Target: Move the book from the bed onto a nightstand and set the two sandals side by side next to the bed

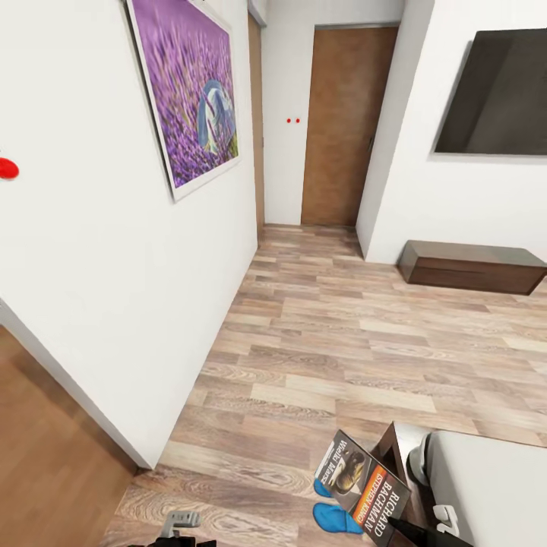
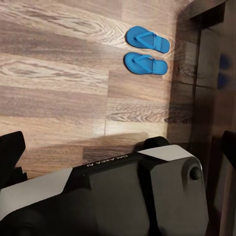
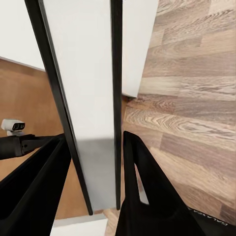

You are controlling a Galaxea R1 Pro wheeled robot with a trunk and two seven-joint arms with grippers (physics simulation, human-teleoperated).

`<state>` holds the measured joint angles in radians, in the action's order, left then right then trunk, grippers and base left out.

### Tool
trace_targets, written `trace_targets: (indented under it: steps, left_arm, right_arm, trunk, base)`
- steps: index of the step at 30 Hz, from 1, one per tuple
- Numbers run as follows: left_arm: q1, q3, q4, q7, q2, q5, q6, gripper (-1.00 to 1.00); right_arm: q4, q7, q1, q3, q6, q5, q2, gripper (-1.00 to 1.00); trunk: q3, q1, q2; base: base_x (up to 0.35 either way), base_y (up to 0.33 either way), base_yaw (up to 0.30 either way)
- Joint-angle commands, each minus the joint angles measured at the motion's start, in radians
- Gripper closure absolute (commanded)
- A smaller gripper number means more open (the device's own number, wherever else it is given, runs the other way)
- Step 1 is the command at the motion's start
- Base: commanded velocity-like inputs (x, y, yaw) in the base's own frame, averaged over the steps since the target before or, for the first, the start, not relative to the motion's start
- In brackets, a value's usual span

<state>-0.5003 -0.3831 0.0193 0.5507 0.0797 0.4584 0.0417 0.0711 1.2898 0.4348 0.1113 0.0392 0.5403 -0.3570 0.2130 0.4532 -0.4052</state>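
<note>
The book (image 1: 365, 486), dark-covered with an orange band and "Richard Bachman" lettering, hangs tilted above the floor at the bed's corner. In the right wrist view I see it edge-on (image 3: 88, 98), and my right gripper (image 3: 96, 140) is shut on it with a black finger on each side. Two bright blue sandals (image 2: 146, 39) (image 2: 144, 63) lie side by side on the wood floor, close to the dark bed frame (image 2: 196, 73). In the head view the book partly hides them (image 1: 334, 519). A grey part of my left arm (image 1: 182, 523) pokes in low; its fingers are not clear.
The bed's grey mattress (image 1: 494, 486) fills the lower right corner. A long low dark-brown cabinet (image 1: 471, 266) stands under a wall-mounted dark screen (image 1: 497, 91). A white wall with a purple painting (image 1: 190, 91) runs along the left. A brown door (image 1: 342, 121) is at the far end.
</note>
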Motion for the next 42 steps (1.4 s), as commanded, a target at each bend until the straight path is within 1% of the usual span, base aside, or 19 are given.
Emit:
trace_targets:
  steps: [1, 42]
  left_arm:
    - [-0.001, -0.008, -0.001, 0.003, 0.0, 0.006, 0.004, -1.0]
    - [-0.001, -0.01, -0.001, 0.003, 0.0, 0.006, 0.004, -1.0]
  right_arm:
    - [0.0, 0.002, 0.001, 0.008, 0.004, 0.007, 0.0, 1.0]
    - [0.0, 0.003, 0.001, 0.008, 0.005, 0.007, -0.001, 1.0]
  trunk:
    - [0.0, 0.001, -0.002]
    - [-0.066, 0.001, -0.002]
  base:
    - [0.0, 0.0, 0.0]
    - [0.0, 0.0, 0.0]
